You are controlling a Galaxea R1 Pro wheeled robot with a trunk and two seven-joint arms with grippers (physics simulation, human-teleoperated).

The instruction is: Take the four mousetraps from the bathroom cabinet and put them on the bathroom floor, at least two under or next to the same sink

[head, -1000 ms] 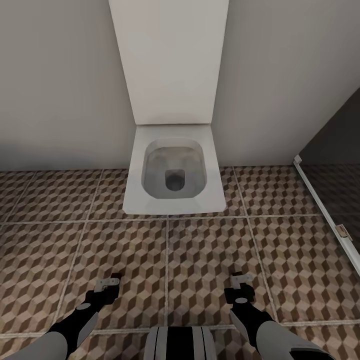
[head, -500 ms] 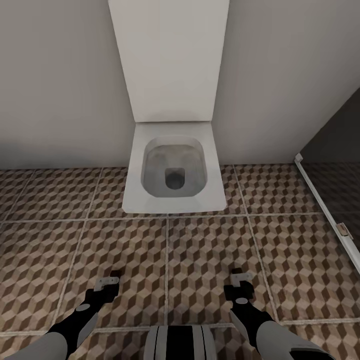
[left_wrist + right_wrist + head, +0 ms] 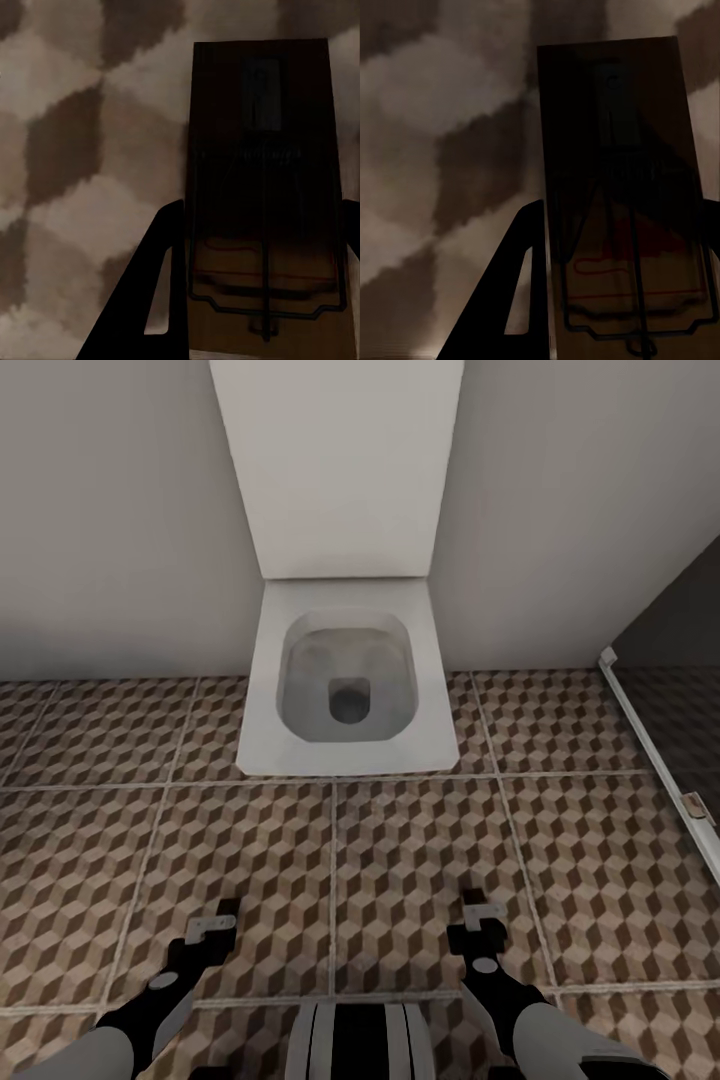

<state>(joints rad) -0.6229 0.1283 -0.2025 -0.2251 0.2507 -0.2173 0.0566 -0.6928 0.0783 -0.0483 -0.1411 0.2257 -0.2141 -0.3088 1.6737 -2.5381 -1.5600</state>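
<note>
Each wrist view has a dark-brown mousetrap with thin wire parts held between the black fingers. My left gripper (image 3: 215, 923) is shut on one mousetrap (image 3: 262, 187), and my right gripper (image 3: 480, 916) is shut on another mousetrap (image 3: 619, 187). Both grippers hang low over the bathroom floor (image 3: 400, 860), whose tiles carry a brown and beige cube pattern. In the head view the traps are only small dark tips at the fingers. The cabinet and the bathroom sink are out of view.
A white toilet (image 3: 345, 680) with its lid raised stands straight ahead against the pale wall. At the right a dark glass panel with a white bottom rail (image 3: 655, 760) runs along the floor. Open tiles lie between my grippers and the toilet.
The whole head view has shifted: the toilet looks slightly larger and higher, so the camera moved toward it. Both grippers keep their hold and their pose.
</note>
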